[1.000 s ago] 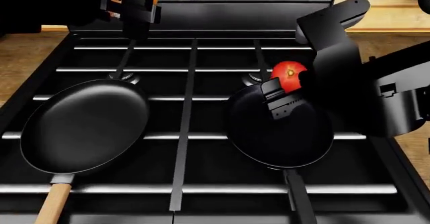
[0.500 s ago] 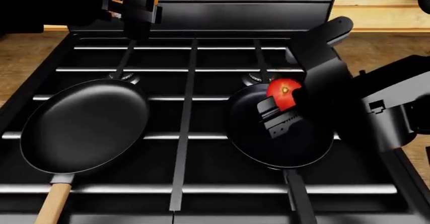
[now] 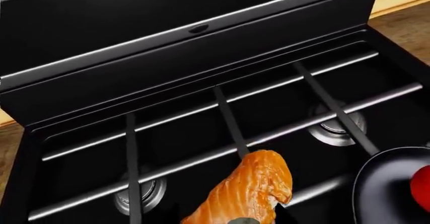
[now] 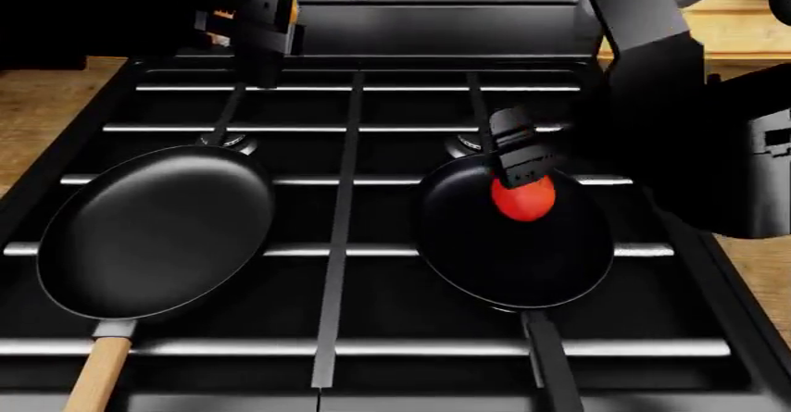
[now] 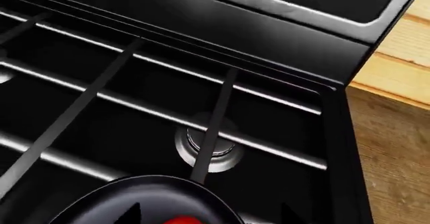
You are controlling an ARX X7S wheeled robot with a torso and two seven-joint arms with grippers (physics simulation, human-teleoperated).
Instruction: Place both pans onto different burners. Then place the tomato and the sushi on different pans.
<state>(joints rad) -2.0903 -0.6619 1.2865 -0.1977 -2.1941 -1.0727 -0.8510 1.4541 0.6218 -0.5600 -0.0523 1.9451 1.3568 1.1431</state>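
The larger pan (image 4: 161,231), with a wooden handle, sits on the stove's front left burner. The smaller pan (image 4: 513,245), with a thin black handle, sits on the front right burner. The tomato (image 4: 523,199) lies in the smaller pan. My right gripper (image 4: 524,167) is open just above it, jaws apart. In the right wrist view the tomato (image 5: 178,220) shows at the frame's edge, in the pan (image 5: 134,199). My left gripper (image 4: 254,23) is shut on the sushi (image 3: 248,194), held high over the stove's back left. The sushi's orange shows in the head view (image 4: 222,11).
Two back burners (image 3: 141,196) (image 3: 334,128) lie bare under the black grates. The stove's raised back panel (image 4: 433,14) stands behind. Wooden counter (image 4: 37,106) flanks the stove on both sides. The right arm's bulk (image 4: 692,125) hangs over the stove's right edge.
My right gripper lowered the tomato into the smaller pan, let it go and rose slightly. The tomato now rests in the pan. The left gripper with the sushi has barely moved.
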